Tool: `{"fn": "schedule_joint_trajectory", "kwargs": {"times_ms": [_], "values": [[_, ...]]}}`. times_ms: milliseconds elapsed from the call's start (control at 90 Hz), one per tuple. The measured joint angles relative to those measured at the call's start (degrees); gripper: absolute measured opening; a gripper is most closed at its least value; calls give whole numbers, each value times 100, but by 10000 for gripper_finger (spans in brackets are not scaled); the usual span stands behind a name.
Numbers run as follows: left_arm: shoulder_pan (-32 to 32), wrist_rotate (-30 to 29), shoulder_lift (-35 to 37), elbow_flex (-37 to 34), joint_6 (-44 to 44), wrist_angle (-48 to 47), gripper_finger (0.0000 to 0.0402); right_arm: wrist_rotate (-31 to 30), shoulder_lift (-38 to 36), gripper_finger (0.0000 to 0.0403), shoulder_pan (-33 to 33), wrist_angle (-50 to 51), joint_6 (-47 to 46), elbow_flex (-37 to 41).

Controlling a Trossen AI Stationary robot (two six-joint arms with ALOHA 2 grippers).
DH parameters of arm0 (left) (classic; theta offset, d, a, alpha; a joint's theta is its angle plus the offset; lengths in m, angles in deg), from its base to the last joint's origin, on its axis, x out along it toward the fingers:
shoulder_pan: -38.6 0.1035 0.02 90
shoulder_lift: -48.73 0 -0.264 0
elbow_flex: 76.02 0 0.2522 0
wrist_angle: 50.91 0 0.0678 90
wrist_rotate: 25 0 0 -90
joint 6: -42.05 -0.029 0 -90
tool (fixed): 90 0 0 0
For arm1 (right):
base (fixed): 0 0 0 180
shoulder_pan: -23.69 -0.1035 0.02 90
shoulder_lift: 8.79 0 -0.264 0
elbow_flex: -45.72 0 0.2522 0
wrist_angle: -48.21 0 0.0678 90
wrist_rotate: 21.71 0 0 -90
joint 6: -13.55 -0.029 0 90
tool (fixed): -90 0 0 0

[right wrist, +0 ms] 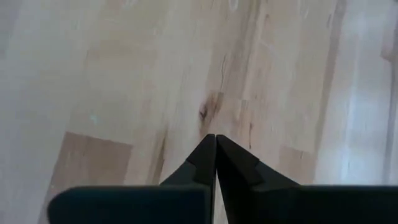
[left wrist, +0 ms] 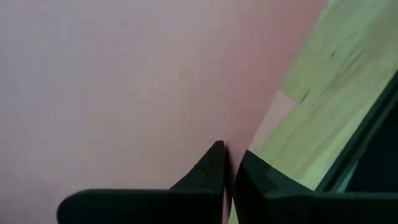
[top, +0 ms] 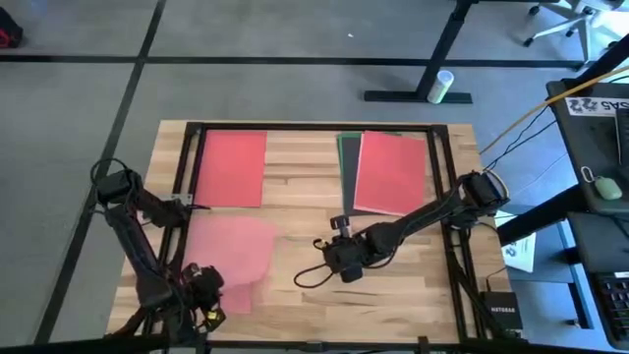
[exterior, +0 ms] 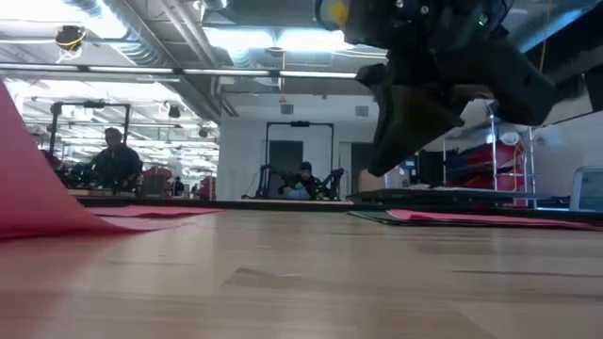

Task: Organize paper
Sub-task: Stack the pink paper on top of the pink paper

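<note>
A pink sheet of paper point(top: 236, 248) lies at the near left of the table, and my left gripper point(top: 203, 285) is shut on it. In the low view its near part point(exterior: 28, 179) curves up off the wood. A red sheet point(top: 232, 167) lies flat at the far left. At the far right another red sheet point(top: 391, 172) lies on top of green and dark grey sheets point(top: 346, 167). My right gripper point(top: 344, 264) is shut and hangs above bare wood near the table's middle point(exterior: 415, 122), holding nothing. My left gripper pinches the pink sheet's edge point(left wrist: 231, 146) between its two fingers, at the sheet's near left part. That part is raised off the table, and the sheet's far part point(top: 246, 231) lies on the wood. I cannot tell whether it holds one layer or more.
Black frame bars run along the table's left point(top: 187, 182) and right point(top: 442, 182) sides. A loop of cable point(top: 307, 277) hangs by my right arm. Bare wood point(top: 305, 197) lies between the two far piles. People sit in the room beyond the table point(exterior: 113, 160).
</note>
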Motion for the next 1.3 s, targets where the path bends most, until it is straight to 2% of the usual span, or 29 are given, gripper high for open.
{"fn": "schedule_joint_trajectory", "kwargs": {"times_ms": [389, 789, 1089, 1300], "values": [[-413, 270, -366, 2, 1594, -341, 0, 0, 0, 0, -1, -5, 81, 0], [-399, 273, -459, 80, 1707, -358, 0, 2, 0, 0, -1, -8, 85, 0], [-162, 266, -459, 166, 1705, -419, 0, 4, 0, 0, -2, -6, 92, 0], [-268, 317, -459, 166, 1791, -410, 0, 4, 0, 0, -2, -5, 101, 0]]}}
